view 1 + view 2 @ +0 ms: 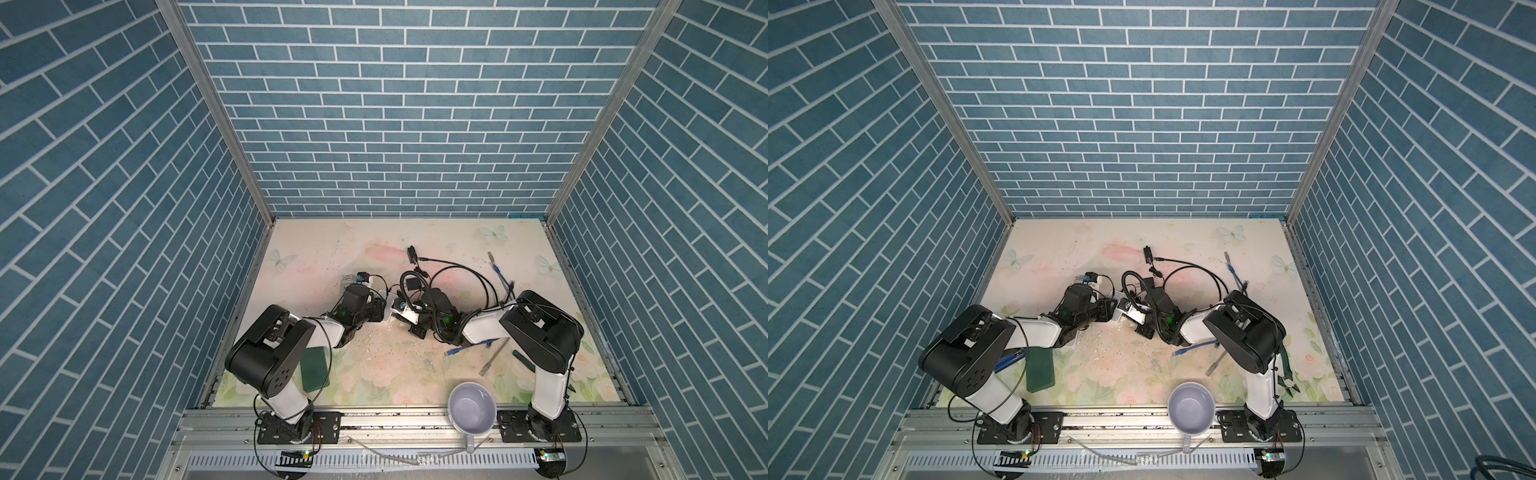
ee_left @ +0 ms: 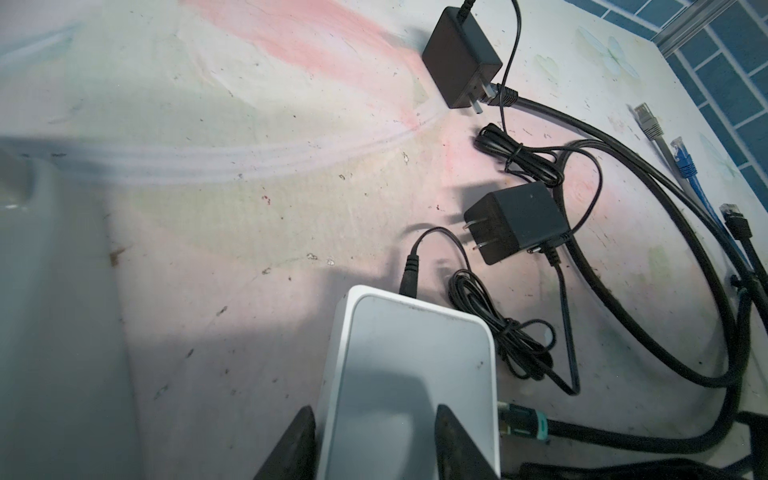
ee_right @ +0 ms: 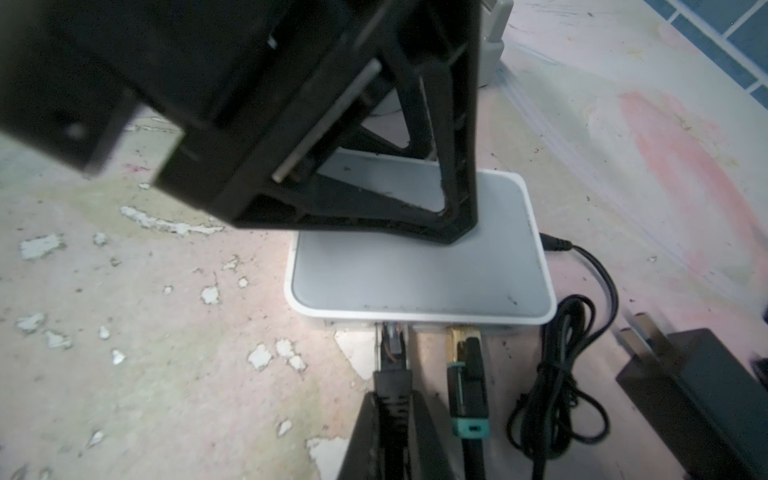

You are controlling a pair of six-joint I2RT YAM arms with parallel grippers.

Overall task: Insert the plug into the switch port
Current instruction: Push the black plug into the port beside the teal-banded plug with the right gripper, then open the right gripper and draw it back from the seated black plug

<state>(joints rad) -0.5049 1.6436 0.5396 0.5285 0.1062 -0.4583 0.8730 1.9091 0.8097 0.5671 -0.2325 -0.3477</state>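
Left tool, jaws parted, tilted downward, right tool, jaws clamped, low, facing it

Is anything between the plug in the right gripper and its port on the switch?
Nothing visible does. The plug, pinched in the right gripper, has its tip right at the port in the switch. The teal-collared cable sits in the neighbouring port, beside it, not across.

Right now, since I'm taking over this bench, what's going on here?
The right gripper pinches a black network plug, its clear tip at the mouth of a port on the white switch, not clearly seated. The left gripper steadies the switch from above, jaws apart. A green-collared cable already sits in the neighbouring port.
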